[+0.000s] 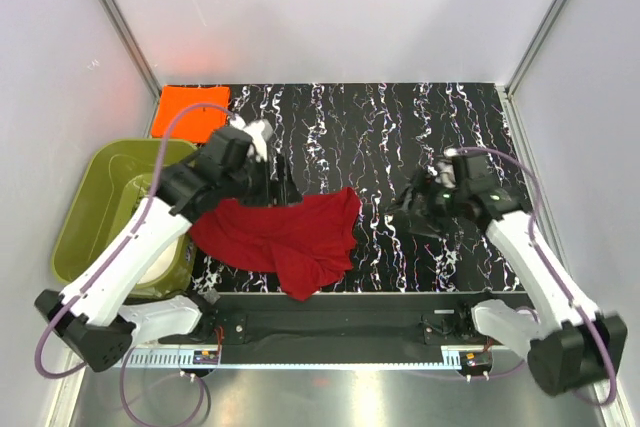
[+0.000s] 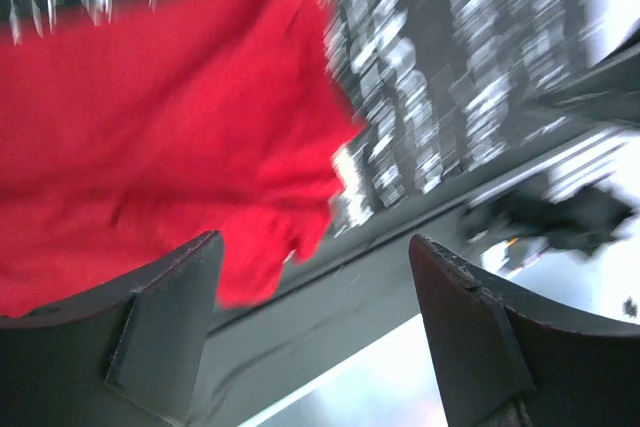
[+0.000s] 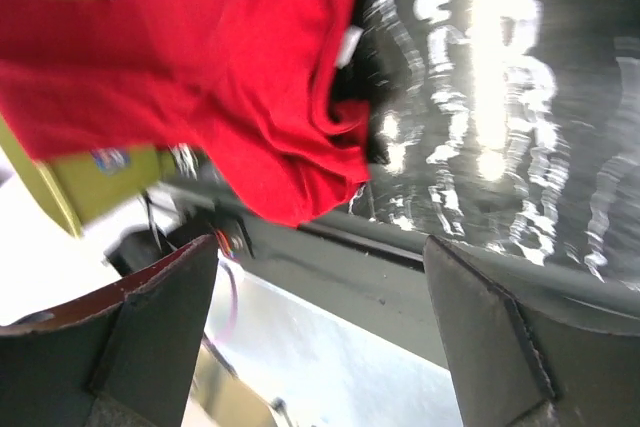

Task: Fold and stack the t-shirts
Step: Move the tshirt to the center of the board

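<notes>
Left gripper (image 2: 312, 247): released. You see both fingers spread wide with nothing between them. It hangs just over the far-left edge of the red t-shirt (image 1: 290, 232). From its wrist camera the cloth fills the upper left, beyond the fingers and clear of them.

Right gripper (image 3: 320, 247): also released, jaws apart and holding nothing. It sits well apart from the red t-shirt, off to that shirt's right, above bare surface (image 1: 420, 127).

Red t-shirt: lies rumpled and partly doubled over on the black, white-veined surface. It is spread wider at its far side, and its near corner reaches the surface's near edge.

Container: the olive-green tub (image 1: 100, 207) stands just left of the red t-shirt. The part of its inside you can see is olive wall and floor, with a pale object beside the left arm. The left arm crosses its near-right part and hides that.

Orange t-shirt (image 1: 193, 109): a flat folded rectangle, beyond the red t-shirt and to its far left, past the tub's far rim.

View differences:
- Only the top camera gives you the orange t-shirt and the tub's interior.
- The right wrist camera catches an olive corner of the tub behind the red t-shirt, plus a fold at the shirt's edge.
- The left wrist camera is motion-blurred. A dark shape at its right edge is too smeared to name.
</notes>
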Available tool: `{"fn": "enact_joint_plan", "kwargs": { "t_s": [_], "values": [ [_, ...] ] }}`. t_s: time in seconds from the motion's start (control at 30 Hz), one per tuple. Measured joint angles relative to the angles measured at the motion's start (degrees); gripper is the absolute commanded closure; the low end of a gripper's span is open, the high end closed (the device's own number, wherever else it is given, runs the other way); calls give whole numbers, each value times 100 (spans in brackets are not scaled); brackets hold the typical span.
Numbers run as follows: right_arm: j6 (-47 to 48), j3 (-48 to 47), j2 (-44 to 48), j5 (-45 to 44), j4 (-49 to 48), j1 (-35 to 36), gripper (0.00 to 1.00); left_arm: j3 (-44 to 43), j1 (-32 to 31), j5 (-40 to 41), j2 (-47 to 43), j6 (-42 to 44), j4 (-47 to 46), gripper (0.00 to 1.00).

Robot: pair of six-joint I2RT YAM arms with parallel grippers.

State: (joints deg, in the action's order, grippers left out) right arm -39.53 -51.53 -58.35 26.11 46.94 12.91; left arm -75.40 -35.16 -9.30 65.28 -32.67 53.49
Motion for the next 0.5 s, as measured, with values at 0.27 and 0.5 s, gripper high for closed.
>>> {"fn": "enact_joint_plan", "kwargs": {
  "t_s": [0.27,0.5],
  "values": [
    [-243,-52,-1965,-177,-1139,1401,9,1650,-2,17,151,26,345,5],
    [-267,-376,-3348,-291,-1637,1775,19,2710,-2,83,-192,-22,-42,14]
  ]
}}
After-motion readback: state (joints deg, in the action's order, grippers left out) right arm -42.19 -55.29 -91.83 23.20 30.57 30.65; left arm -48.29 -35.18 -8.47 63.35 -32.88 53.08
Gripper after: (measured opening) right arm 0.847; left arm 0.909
